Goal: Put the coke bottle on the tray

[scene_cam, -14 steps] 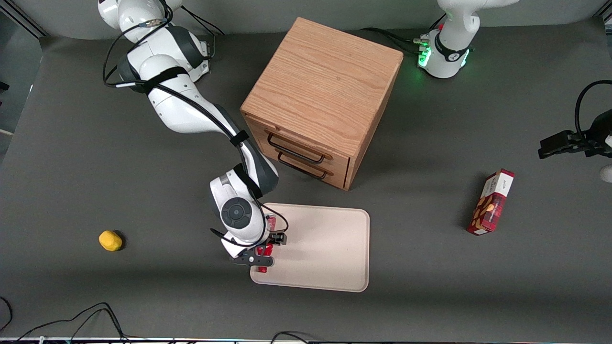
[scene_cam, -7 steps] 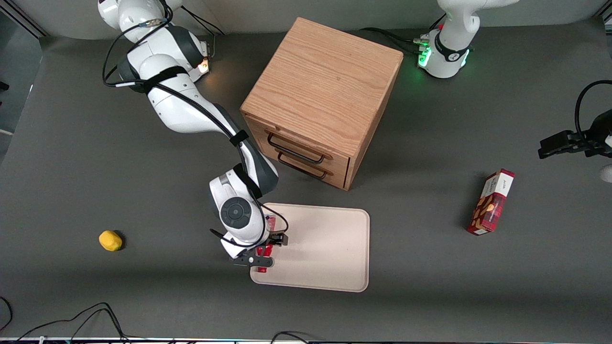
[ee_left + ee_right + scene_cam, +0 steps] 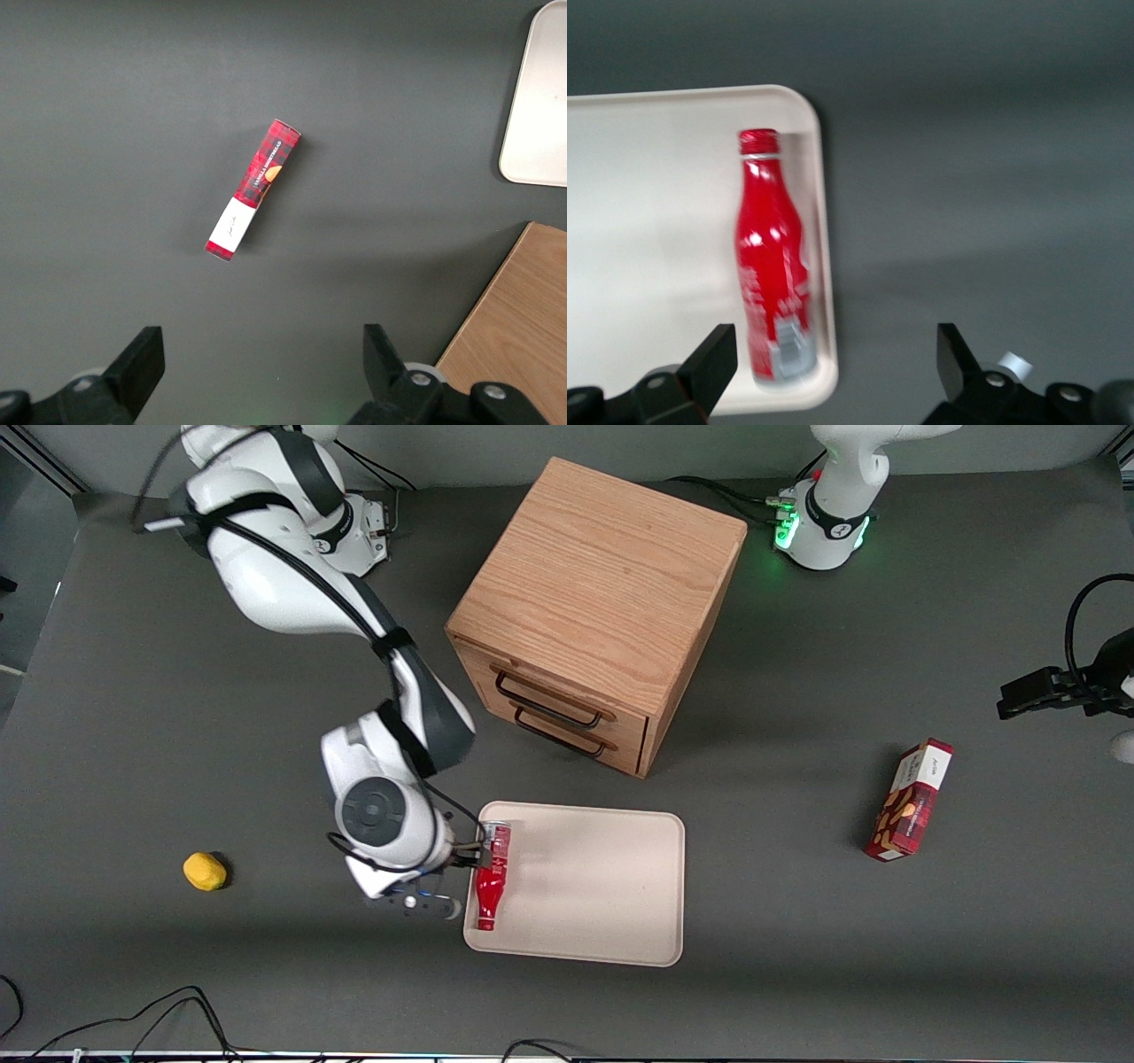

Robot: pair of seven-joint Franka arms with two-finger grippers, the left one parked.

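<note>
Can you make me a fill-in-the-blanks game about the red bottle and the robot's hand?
1. The bottle lies on its side on the ____.
2. The gripper hangs over the table beside the tray, and its jaws are ____.
3. The bottle's cap points toward the front ____.
4. The lemon lies on the ____.

Missing words: tray; open; camera; table

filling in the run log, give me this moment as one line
coke bottle: lying on tray, along its rim | gripper: open, empty, over the table beside the tray | task: placed
</note>
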